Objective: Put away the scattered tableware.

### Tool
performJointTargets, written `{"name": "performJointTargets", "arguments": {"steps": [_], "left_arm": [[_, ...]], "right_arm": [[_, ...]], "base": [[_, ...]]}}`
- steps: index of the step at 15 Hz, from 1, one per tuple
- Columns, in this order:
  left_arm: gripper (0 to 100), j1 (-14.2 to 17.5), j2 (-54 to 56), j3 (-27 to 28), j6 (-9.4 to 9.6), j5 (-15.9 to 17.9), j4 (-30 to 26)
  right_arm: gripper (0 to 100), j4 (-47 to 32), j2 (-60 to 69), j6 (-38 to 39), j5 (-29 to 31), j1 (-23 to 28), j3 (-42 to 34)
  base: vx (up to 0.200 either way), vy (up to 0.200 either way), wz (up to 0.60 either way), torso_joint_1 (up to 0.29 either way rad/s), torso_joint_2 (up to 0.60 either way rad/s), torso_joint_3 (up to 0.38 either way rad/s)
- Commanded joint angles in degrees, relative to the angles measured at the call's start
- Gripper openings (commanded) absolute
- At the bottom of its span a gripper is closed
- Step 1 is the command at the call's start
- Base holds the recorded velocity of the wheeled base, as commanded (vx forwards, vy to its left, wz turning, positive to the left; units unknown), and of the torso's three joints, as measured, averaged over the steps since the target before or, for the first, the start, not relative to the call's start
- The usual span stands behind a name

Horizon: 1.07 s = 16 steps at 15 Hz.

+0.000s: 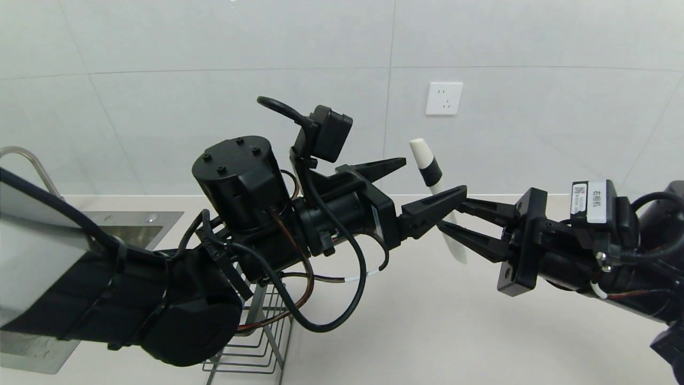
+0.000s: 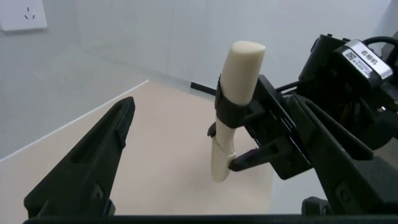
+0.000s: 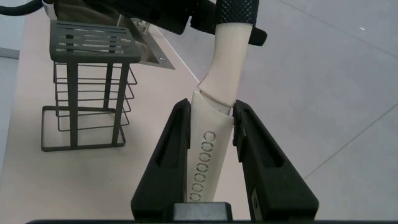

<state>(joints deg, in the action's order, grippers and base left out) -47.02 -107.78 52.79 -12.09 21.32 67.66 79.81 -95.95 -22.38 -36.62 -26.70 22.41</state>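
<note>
A white utensil [image 1: 422,152] with a black band on its handle and a row of small holes in its blade [image 3: 208,149] is held in mid-air, above the counter. My right gripper [image 1: 453,214] is shut on the blade end [image 3: 211,109], handle pointing up. My left gripper [image 1: 433,176] is open, its two fingers on either side of the banded handle [image 2: 242,59]. In the left wrist view the handle stands close against one finger [image 2: 292,130], while the other finger [image 2: 93,162] is well apart from it.
A grey wire rack [image 1: 256,342] stands on the beige counter [image 1: 427,331] below my left arm, also seen in the right wrist view [image 3: 90,87]. A steel sink [image 1: 128,224] with a faucet [image 1: 26,160] lies at the left. A wall socket [image 1: 443,98] is on the tiled wall.
</note>
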Motion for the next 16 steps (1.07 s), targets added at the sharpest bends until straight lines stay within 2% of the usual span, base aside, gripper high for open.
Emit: {"name": "performJointTargets", "arguments": {"steps": [1,5,9,11,13,14,16], "left_arm": [[100,0.0,-1.12,1.62,-0.04,0.12,0.9],[100,0.52,-5.07,4.96,-0.21,0.48,8.19],[100,0.61,-5.16,5.4,-0.48,0.65,8.98],[100,0.61,-5.51,6.37,-1.62,0.56,9.86],[100,0.61,-6.31,7.16,-1.88,0.65,11.44],[0,0.61,-6.48,7.16,-1.88,0.65,12.06],[0,0.61,-6.66,7.42,-1.88,0.65,12.23]], "right_arm": [[0,-0.1,-0.29,-0.03,-0.03,-0.02,1.32],[0,-0.01,-0.2,-0.03,0.06,-1.25,2.2],[0,-0.1,-0.2,0.15,0.06,-1.16,3.87],[0,-0.1,-0.2,0.23,0.15,-1.08,3.79],[0,-0.01,-0.11,0.23,0.15,-1.16,3.87],[0,-0.01,-0.11,0.23,0.15,-1.16,3.87],[0,-0.01,-0.11,0.23,0.15,-1.25,4.05]], "base": [[0.0,0.0,0.0,0.0,0.0,0.0],[0.0,0.0,0.0,0.0,0.0,0.0],[0.0,0.0,0.0,0.0,0.0,0.0],[0.0,0.0,0.0,0.0,0.0,0.0],[0.0,0.0,0.0,0.0,0.0,0.0],[0.0,0.0,0.0,0.0,0.0,0.0],[0.0,0.0,0.0,0.0,0.0,0.0]]}}
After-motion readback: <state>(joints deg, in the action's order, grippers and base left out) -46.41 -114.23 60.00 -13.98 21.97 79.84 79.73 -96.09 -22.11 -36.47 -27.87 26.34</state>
